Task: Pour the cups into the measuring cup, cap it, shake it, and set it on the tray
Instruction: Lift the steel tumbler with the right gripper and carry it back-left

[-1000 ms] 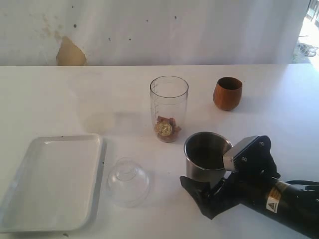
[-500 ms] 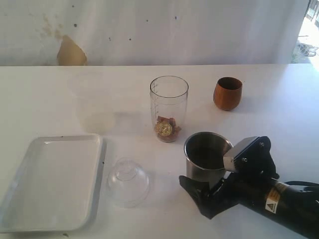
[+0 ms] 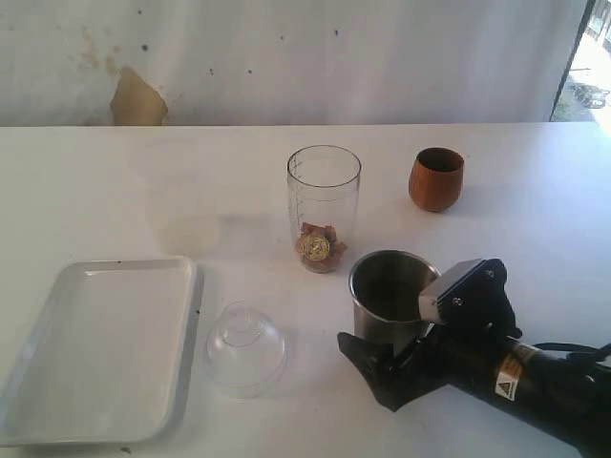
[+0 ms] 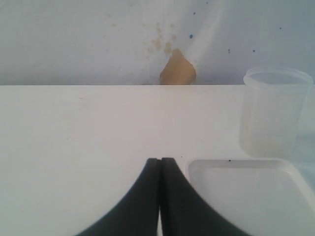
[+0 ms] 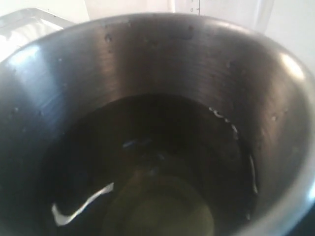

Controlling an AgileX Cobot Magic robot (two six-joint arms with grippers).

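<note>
The table (image 3: pixel 115 181) is white. The tumbler (image 3: pixel 387 286) is near the front on the right, just in front of the measuring cup (image 3: pixel 324 200). The right gripper (image 3: pixel 377 341) is low down by the bottom of the tumbler. Its jaws are spread wide and the tumbler sits between them. One black finger (image 3: pixel 372 377) shows in front of the tumbler, and the other shows by the right side of its rim. I cannot tell if the jaws squeeze the tumbler or only sit beside it. The right wrist view looks down into the tumbler. There is dark liquid (image 5: pixel 147 196) at the bottom and small drops on the shiny inside wall. The measuring cup stands upright near the middle of the table with its top open. Some brown bits (image 3: pixel 329 232) and a round gold thing (image 3: pixel 313 247) lie at its bottom. The wooden cup (image 3: pixel 436 178) stands upright farther back and to the right, well apart from the tumbler. The tray (image 3: pixel 95 353) lies flat at the front left. The clear lid (image 3: pixel 245 348) sits dome up just beside the tray, between the tray and the tumbler. The left gripper (image 4: pixel 160 160) shows only in its own view. Its two black fingers are pressed together with nothing between them. It is over the table, near a corner of the tray. A cloudy plastic cup (image 4: pixel 275 113) stands just past the tray. A brown patch (image 3: pixel 136 100) marks the wall (image 3: pixel 382 57) behind the table.
</note>
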